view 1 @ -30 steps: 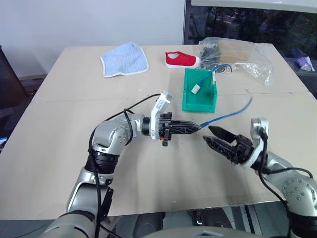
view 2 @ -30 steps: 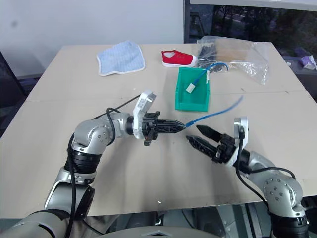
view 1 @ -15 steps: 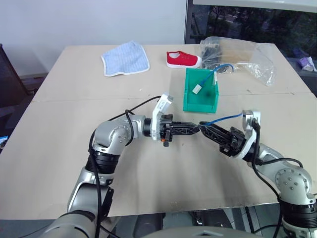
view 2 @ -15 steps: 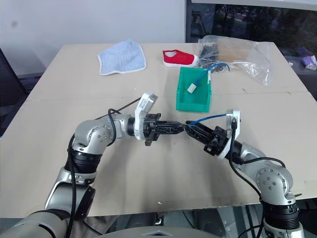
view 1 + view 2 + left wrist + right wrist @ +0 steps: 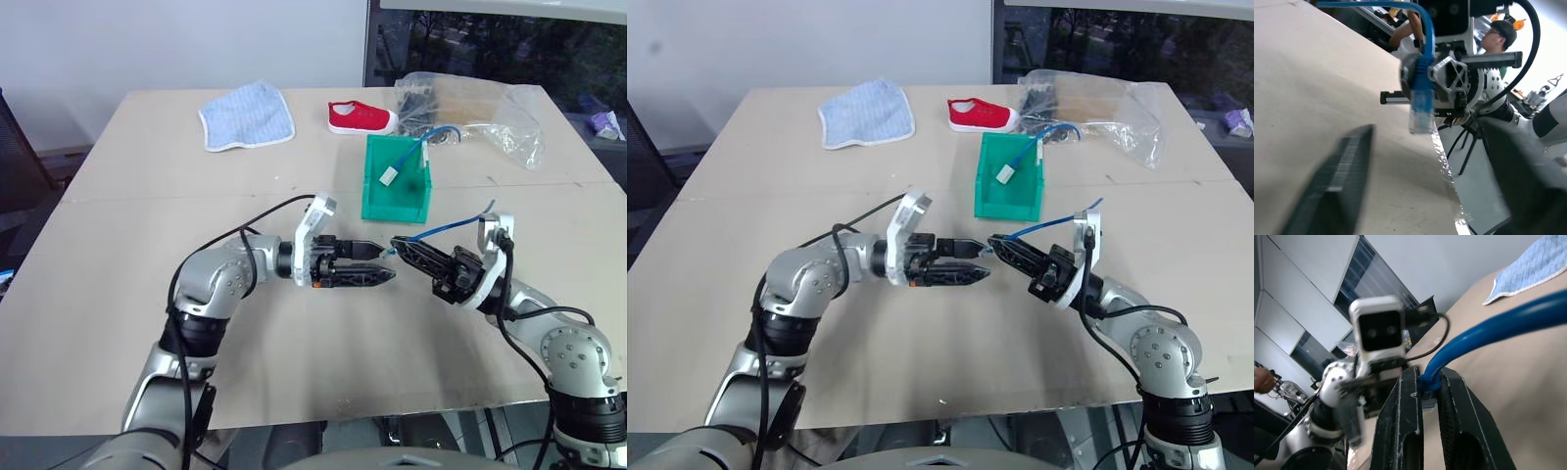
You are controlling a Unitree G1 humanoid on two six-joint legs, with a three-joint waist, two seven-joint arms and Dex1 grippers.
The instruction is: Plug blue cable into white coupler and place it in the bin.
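Left hand [image 5: 384,264], in the eye views, has let go and spread wide, passing the blue cable [image 5: 446,231] to the right hand [image 5: 399,245] mid-desk; both wrist views show the right hand pinching it near the plug, so plugging remains undone.

The left arm is being held bent at the elbow with its forearm reaching across toward the robot's right, and the left gripper [image 5: 377,264] is being pointed level with its two black fingers [image 5: 1334,183] spread apart, nothing being held between them. The right arm is being angled forward and to the left, tilted slightly upward, so that the right gripper [image 5: 400,245] is being presented tip to tip just beside the left one. The right gripper's fingers [image 5: 1400,431] are being kept clamped on the blue cable [image 5: 1488,330] just behind its plug.
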